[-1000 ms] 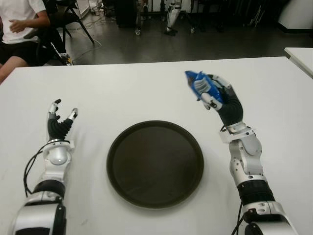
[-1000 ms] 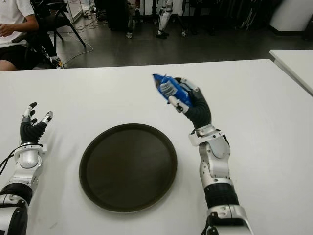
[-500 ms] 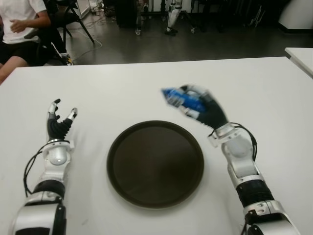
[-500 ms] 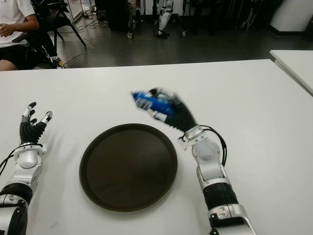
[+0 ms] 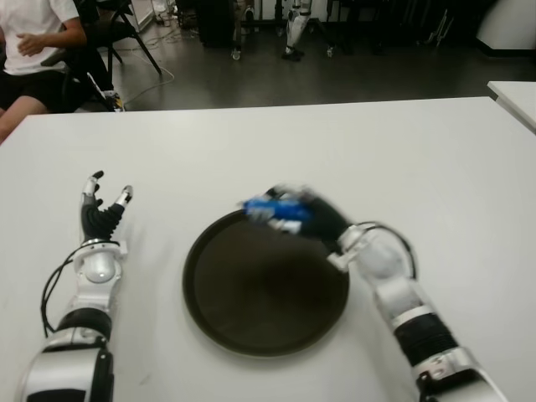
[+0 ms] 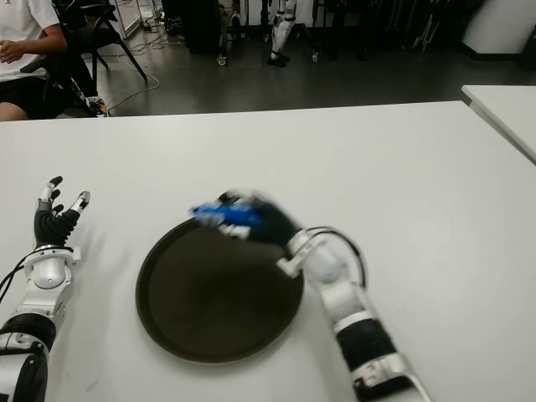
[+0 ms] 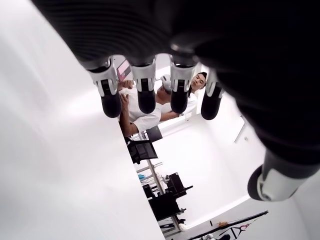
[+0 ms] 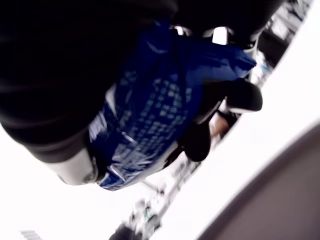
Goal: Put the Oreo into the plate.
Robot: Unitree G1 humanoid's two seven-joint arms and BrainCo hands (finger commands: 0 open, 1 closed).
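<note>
Oreo packet (image 5: 272,209): blue wrapper, motion-blurred, clasped in the right hand; it showed over the plate's rim at about 12 o'clock, long axis lying roughly level. Whether it touched the plate could not be told.
Right hand (image 5: 311,219): fingers curled tight round the Oreo packet, confirmed in the right wrist view, where the blue wrapper (image 8: 155,110) sat pinned between the dark fingers (image 8: 242,97) and the palm. The hand showed at the plate's 1 o'clock edge, the forearm running off toward 4 o'clock.
Plate (image 5: 251,322): round, dark brown, raised rim, flat on the bench at centre, its inside bare.
Left hand (image 5: 102,211): idle, well apart from the plate on its 9 o'clock side, fingers (image 7: 146,97) loosely curved and half-open, holding nothing.
Bench (image 5: 435,159): white, plain top, carrying the plate.
Second bench (image 5: 515,96): white corner showing at the 2 o'clock edge of the eye views, apart from the main bench.
Person (image 5: 33,50): seated beyond the bench's far corner at 10 o'clock, white shirt, dark shorts, on a dark chair (image 5: 113,38).
Floor (image 5: 335,79): dark, beyond the bench at 12 o'clock, with stands and legs of equipment at the far edge.
</note>
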